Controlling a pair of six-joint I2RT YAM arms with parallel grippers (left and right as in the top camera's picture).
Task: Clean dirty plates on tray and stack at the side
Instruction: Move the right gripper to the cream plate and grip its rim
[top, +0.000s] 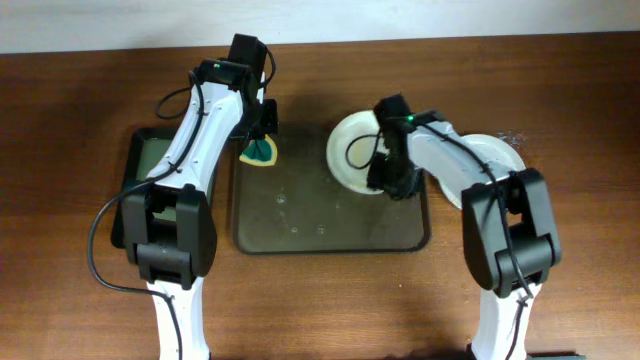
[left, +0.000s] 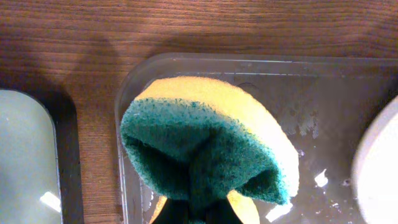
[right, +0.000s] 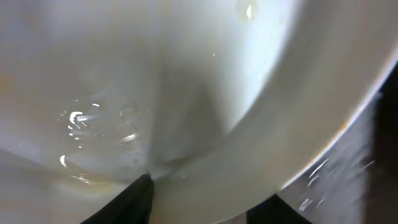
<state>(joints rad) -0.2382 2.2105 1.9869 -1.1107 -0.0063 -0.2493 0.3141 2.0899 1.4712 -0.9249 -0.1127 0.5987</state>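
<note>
Left tool (top: 258, 142) pinching folded sponge (left: 205, 149), right tool (top: 388, 180) clamping white plate (right: 186, 81), wet sheen only wrist-view

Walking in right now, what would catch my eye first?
The folded green-and-yellow scrubbing sponge, pinched in the left gripper over the far-left corner of the dark olive-brown rectangular tray. Next, the wet round white plate gripped by the right gripper over the tray's far-right side.

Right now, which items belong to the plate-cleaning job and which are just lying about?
Job: dark olive rectangular tray; white round plate on it; second white plate beside it; green-and-yellow sponge.
Lying about: narrow black tray with pale green inside.
</note>
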